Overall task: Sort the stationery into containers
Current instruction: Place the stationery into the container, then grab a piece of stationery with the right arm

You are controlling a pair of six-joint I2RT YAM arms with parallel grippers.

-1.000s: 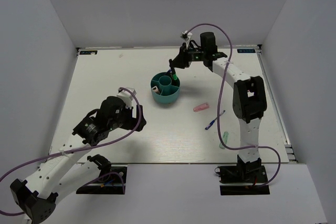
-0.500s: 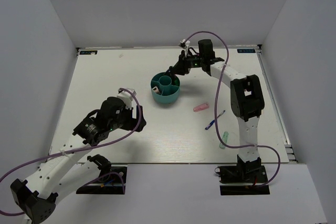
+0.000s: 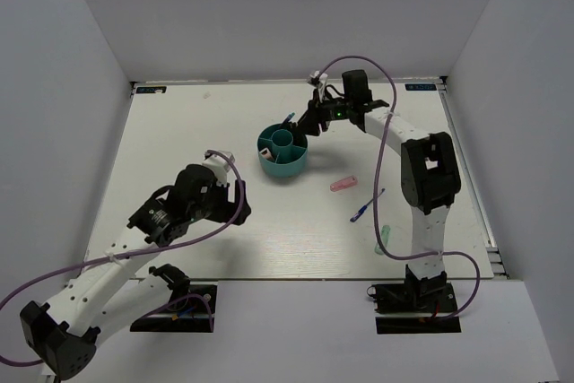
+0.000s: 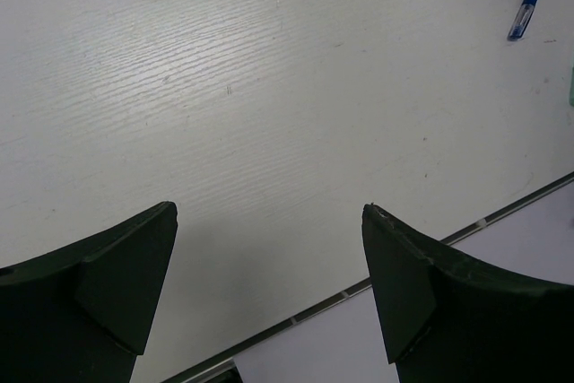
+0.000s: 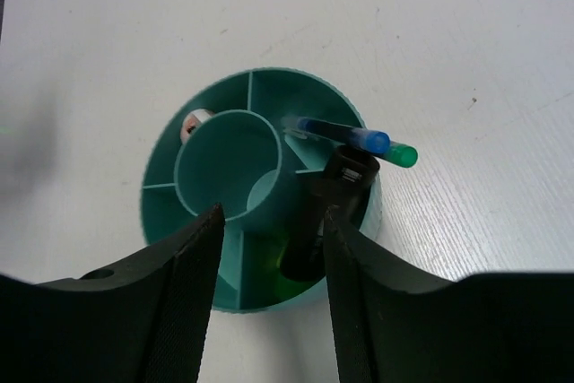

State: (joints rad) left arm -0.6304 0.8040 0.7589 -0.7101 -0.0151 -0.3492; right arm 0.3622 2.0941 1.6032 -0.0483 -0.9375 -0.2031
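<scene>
On the white surface [image 3: 179, 132], the round teal plastic organiser [image 3: 283, 169] holds a black-capped marker [image 5: 345, 172], tilted. Right fingers [image 5: 184, 302], parted above it, should lift straight up to avoid snagging it; left fingers [image 4: 108, 284] hang wide and empty.

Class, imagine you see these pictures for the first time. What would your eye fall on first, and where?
The round teal organiser, centre of the top view, stands out, with a blue pen and a green marker leaning out over its rim and the right gripper open over it. To its right, a pink piece, a second blue pen and a mint piece lie loose.
</scene>
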